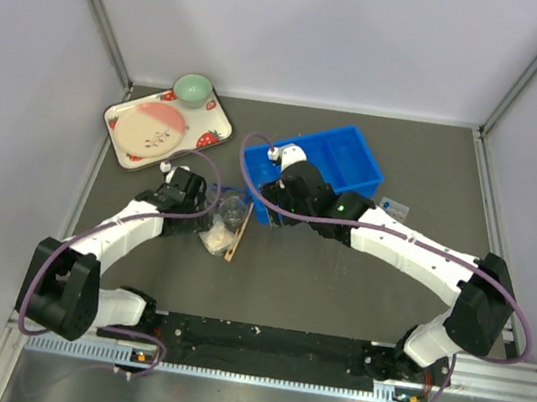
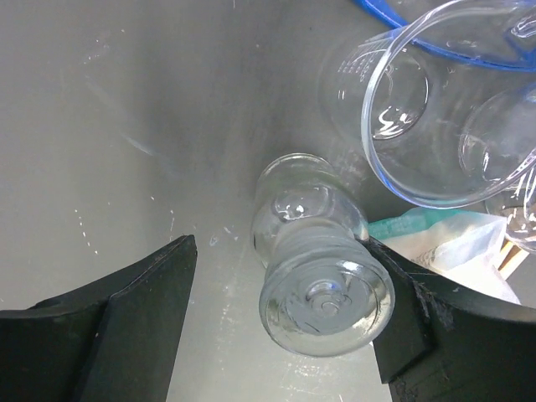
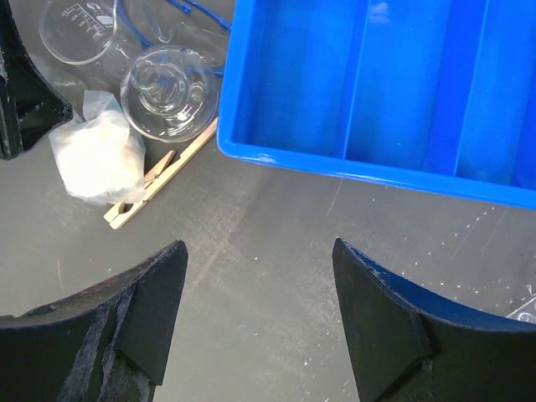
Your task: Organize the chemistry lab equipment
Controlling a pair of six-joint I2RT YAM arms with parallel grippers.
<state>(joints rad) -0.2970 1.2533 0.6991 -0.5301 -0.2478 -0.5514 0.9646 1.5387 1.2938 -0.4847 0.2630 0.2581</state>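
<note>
Currently: one blue bin (image 3: 352,166), one clothespin (image 3: 161,184), one pouch (image 3: 95,157), one glass stopper (image 3: 167,94).

Glossy clear glass is shown by the flask (image 2: 322,285), smooth blue plastic by the bin (image 3: 377,84), bare wood by the clip (image 3: 163,180), a matt scuffed finish by the tabletop (image 3: 268,251).

The whole worktop (image 1: 336,292) is viewed steeply from above and behind the arm bases. Both wrist cameras are held close over it, angled downward. The white packet (image 2: 444,243) is shared by all three views.
</note>
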